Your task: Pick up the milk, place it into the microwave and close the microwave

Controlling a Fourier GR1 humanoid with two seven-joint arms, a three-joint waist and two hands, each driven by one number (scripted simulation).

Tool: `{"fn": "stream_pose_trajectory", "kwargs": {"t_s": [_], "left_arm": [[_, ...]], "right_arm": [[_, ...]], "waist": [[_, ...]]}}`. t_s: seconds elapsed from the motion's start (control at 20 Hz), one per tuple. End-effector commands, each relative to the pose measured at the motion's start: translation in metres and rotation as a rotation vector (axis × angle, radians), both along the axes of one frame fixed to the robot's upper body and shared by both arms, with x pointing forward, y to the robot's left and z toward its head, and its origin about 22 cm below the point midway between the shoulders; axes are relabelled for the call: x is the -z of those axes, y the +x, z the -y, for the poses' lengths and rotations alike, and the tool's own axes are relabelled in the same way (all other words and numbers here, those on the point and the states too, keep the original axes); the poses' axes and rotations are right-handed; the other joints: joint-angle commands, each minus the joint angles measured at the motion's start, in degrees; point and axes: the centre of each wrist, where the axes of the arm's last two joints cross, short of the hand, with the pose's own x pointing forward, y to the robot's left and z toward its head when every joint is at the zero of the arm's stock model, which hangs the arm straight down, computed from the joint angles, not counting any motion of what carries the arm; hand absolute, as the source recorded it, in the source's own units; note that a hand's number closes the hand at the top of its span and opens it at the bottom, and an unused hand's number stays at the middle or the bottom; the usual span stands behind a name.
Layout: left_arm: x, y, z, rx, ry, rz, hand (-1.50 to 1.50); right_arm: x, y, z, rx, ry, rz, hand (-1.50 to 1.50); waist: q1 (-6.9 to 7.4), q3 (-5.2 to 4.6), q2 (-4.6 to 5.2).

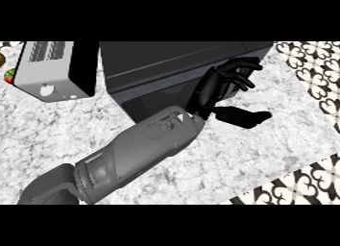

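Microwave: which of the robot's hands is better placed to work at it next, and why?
Left, probably. The left hand is at the dark microwave, its forearm reaching across the counter from the lower left. The right hand is not in view, and no milk shows.

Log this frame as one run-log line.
hand: open, at microwave front | microwave door: closed | milk: not visible | other hand: not in view
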Motion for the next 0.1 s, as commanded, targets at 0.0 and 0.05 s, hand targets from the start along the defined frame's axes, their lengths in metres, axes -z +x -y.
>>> {"fn": "stream_pose_trajectory", "kwargs": {"t_s": [0.0, 0.05], "left_arm": [[0.0378, 0.0408, -0.0727, -0.350, 0.066, -0.109, -1.50], [0.0392, 0.0396, -0.0709, -0.341, 0.065, -0.121, -1.50]], "right_arm": [[-0.0021, -0.0053, 0.0030, 0.011, 0.006, -0.004, -1.50], [-0.0027, -0.0056, -0.0001, -0.004, 0.009, -0.002, -1.50]], "waist": [[2.35, -0.23, 0.57], [2.69, -0.26, 0.51]]}}
